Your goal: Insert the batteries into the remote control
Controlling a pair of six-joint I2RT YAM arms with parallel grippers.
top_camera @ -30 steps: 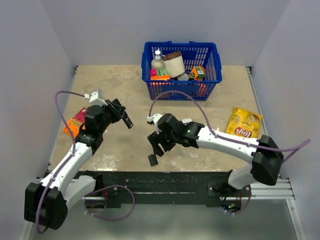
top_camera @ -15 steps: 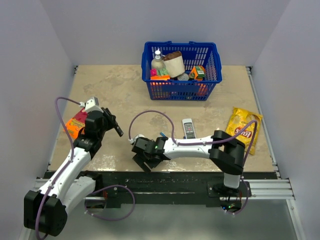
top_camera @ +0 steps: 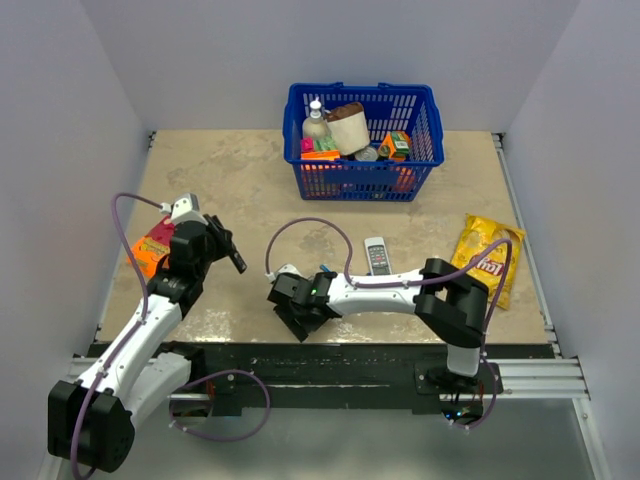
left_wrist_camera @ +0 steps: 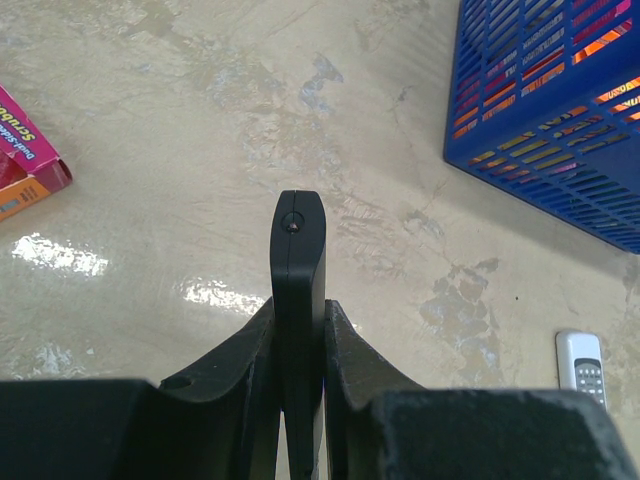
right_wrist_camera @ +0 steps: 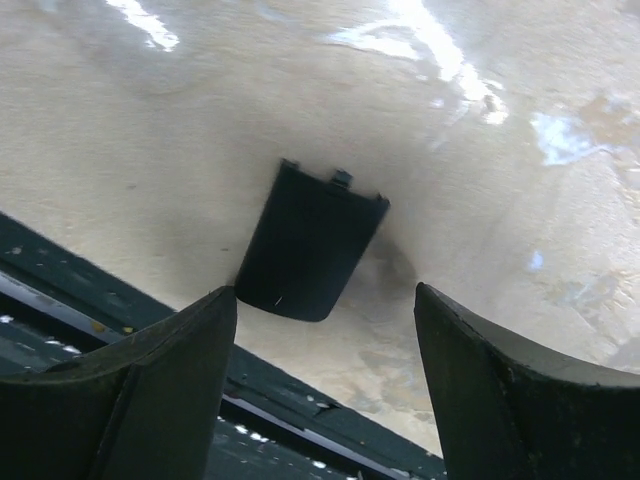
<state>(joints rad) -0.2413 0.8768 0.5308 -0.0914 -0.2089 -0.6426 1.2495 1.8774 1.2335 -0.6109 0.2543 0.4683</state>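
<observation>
Remote control (left_wrist_camera: 298, 262) slim matte-black bar; back cover (right_wrist_camera: 308, 245) flat.

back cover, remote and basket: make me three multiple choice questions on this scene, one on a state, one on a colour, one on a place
1. What do the left gripper fingers hold?
A) nothing
B) the black remote control
C) a battery

2. What colour is the basket?
A) red
B) green
C) blue

3. Where is the back cover?
A) flat on the table, by its near edge, below the open right gripper
B) in the basket
C) fitted on the remote control

Answers: 1 B, since the left wrist view shows the remote control pinched between both fingers. 2 C, since the basket's mesh walls are blue. 3 A, since the right wrist view shows the back cover lying loose on the table between spread fingers.
</observation>
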